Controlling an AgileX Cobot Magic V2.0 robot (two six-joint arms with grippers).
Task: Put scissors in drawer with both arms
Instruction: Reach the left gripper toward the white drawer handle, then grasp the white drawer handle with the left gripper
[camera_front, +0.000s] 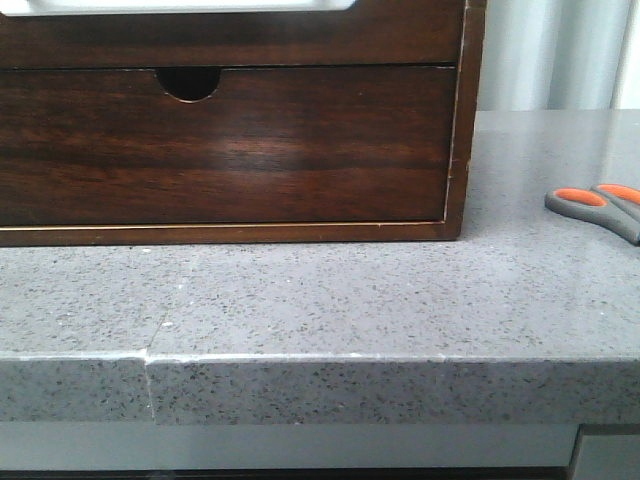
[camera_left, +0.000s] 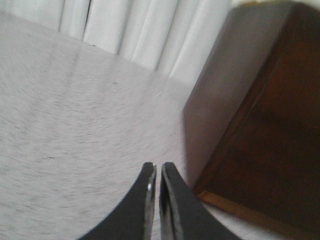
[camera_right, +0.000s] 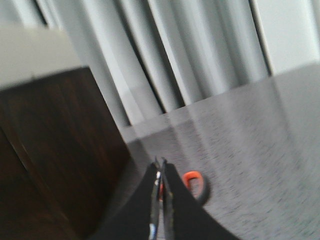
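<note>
In the front view a dark brown wooden cabinet (camera_front: 230, 120) stands on a grey speckled counter (camera_front: 320, 300). Its lower front (camera_front: 225, 150) is the drawer, pushed in flush, with a half-round finger notch in its top edge, and above it sits a low plain wooden strip, with a white object at the top edge of the frame. The scissors (camera_front: 600, 208) lie flat on the counter, well apart from the cabinet toward the right edge, grey handles and orange-lined loops showing, the blades cut off by the frame. Neither arm appears here. In the left wrist view the left gripper (camera_left: 156, 172) hangs over bare counter just beside the cabinet's side wall (camera_left: 260, 115), its two dark fingers (camera_left: 175, 205) drawn almost together with only a thin slit between them and nothing held. In the right wrist view the right gripper (camera_right: 160, 167) has its fingers (camera_right: 172, 210) likewise pressed nearly closed and empty; an orange loop of the scissors (camera_right: 195, 184) shows just past the tips, near the cabinet (camera_right: 55, 150), with pale curtains (camera_right: 190, 50) behind.
</note>
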